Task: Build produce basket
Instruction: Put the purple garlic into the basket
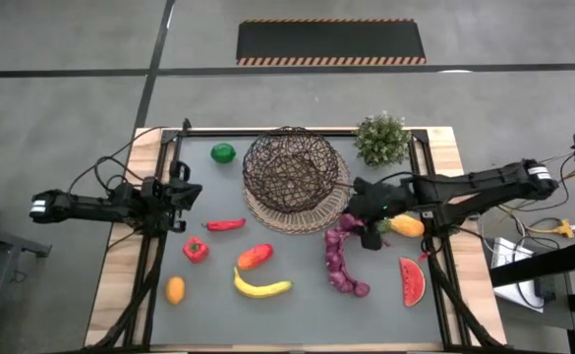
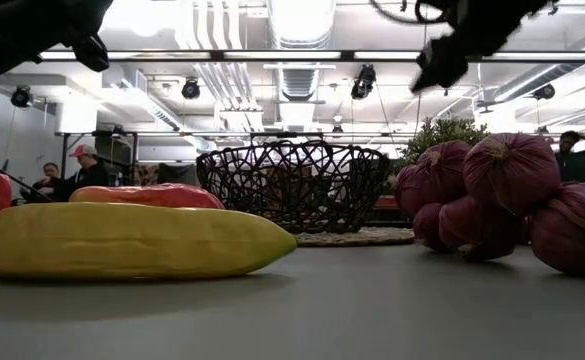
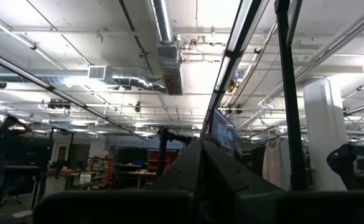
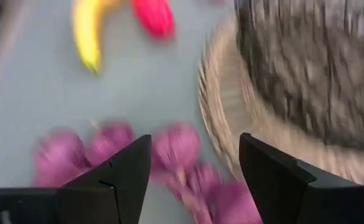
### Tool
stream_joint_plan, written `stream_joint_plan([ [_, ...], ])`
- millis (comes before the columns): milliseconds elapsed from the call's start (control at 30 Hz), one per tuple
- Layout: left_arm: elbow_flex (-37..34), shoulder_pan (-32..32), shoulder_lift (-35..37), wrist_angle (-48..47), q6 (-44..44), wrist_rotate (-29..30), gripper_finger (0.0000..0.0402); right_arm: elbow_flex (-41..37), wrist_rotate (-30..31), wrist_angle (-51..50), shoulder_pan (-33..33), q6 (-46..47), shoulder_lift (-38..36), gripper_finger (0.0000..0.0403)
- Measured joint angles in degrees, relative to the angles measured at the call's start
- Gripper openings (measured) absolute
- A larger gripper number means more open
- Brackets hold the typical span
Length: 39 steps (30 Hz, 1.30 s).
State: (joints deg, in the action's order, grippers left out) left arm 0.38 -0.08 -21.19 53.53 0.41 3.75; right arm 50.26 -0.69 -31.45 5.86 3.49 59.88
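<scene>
Table [image 1: 297,310]: we see grey top, centre frame.
Right gripper [image 1: 358,218]: jaws apart over red onions [image 1: 343,258], right of basket [image 1: 289,175].
Left gripper [image 1: 191,202]: fingers together, left edge.

An industrial lab hall: exposed ceiling ducts [image 3: 163,43], strip lights [image 2: 302,20], concrete floor [image 1: 61,88].

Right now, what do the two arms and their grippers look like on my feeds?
Both arms are dark, slim and jointed, with black cables trailing from them. The left gripper is a dark block; a pale band marks that arm's outer end. The right gripper has two broad, angular black fingers; small green lights glow near its wrist.
</scene>
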Motion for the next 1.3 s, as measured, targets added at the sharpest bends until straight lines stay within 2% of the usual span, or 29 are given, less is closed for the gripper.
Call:
stream_joint_plan([
  [233, 0.0, 0.0, 0.1, 0.0, 0.6, 0.1, 0.0000, 7.0, 2.8, -15.4, 2.5, 1.7, 9.0, 0.0226],
  [533, 0.0, 0.0, 0.3, 0.0, 1.9, 0.3, 0.0000, 9.8, 4.8, -16.8, 5.8, -4.3, 19.9, 0.0226],
  [933, 0.0, 0.0, 0.3, 0.0, 1.9, 0.3, 0.0000, 9.9, 5.4, -17.5, 6.1, -6.1, 28.5, 0.0220],
  [1100, 0.0, 0.0, 0.3, 0.0, 1.8, 0.3, 0.0000, 10.0, 6.3, -17.5, 6.3, -6.1, 30.4, 0.0170],
  [1300, 0.0, 0.0, 0.3, 0.0, 1.8, 0.3, 0.0000, 10.1, 5.2, -17.6, 6.3, -8.1, 30.2, 0.0055],
])
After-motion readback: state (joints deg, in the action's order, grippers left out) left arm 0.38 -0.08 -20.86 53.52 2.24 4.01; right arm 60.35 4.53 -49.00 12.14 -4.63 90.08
